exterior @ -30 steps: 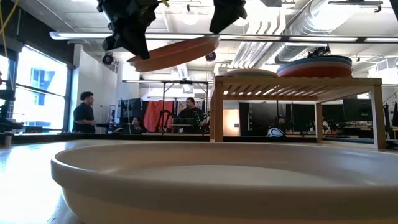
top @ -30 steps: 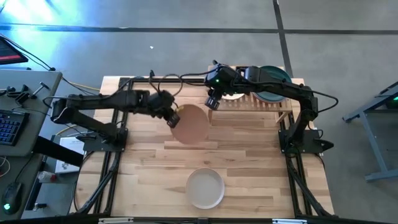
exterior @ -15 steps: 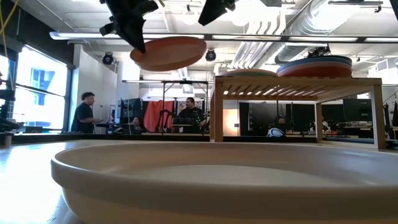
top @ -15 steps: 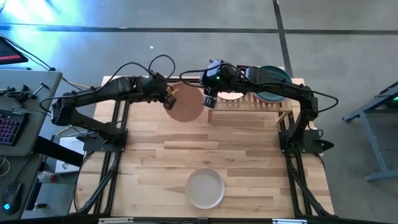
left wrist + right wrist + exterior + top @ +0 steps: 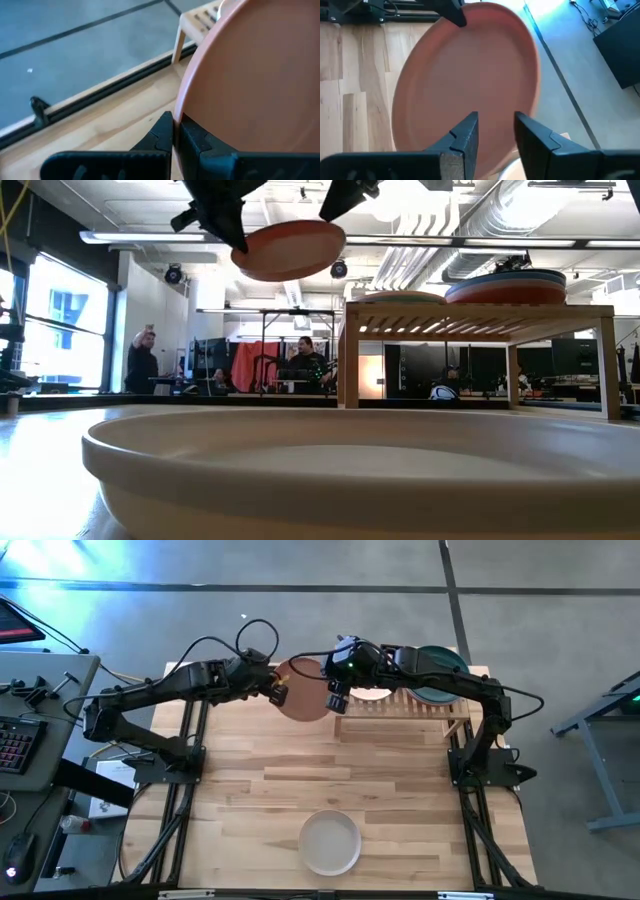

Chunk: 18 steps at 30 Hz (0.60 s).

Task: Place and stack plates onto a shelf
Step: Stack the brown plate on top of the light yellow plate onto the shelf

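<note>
Left gripper [image 5: 277, 693] clamped on the left rim of the terracotta plate [image 5: 303, 690], held in the air over the far table, just left of the shelf [image 5: 420, 706]; right gripper [image 5: 337, 700] is closer to the shelf, fingers apart, at the plate's right edge, not gripping. The shelf, far right, carries a stack topped by a dark teal plate [image 5: 440, 675] and a pale plate [image 5: 372, 692] beside it. A grey-white plate [image 5: 331, 842] sits on the near table.

The terracotta plate [image 5: 465, 80] looks smooth and matt; the surface [image 5: 400, 800] is pale planked wood; the shelf [image 5: 480, 315] is light slatted bamboo.
</note>
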{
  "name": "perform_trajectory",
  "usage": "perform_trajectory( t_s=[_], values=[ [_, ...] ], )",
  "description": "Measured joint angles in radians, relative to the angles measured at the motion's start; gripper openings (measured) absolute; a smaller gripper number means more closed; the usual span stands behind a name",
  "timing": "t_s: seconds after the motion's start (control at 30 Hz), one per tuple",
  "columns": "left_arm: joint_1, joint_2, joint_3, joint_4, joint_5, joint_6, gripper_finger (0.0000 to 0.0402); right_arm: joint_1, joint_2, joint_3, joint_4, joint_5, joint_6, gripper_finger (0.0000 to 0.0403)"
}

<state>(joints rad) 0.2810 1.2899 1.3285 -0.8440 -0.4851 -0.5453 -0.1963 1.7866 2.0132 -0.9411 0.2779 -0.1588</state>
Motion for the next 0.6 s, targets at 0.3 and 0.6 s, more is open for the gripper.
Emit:
perform_trajectory(
  t_s=[0.3,0.6],
  values=[
    [0.000,0.000,0.000,0.033,-0.003,0.040,0.0001,0.000,0.000,0.000,0.005,0.073,0.013,0.0108],
    [0.005,0.001,0.000,0.028,0.000,0.058,0.0001,0.002,0.000,0.000,0.041,0.120,-0.007,0.0108]
  ],
)
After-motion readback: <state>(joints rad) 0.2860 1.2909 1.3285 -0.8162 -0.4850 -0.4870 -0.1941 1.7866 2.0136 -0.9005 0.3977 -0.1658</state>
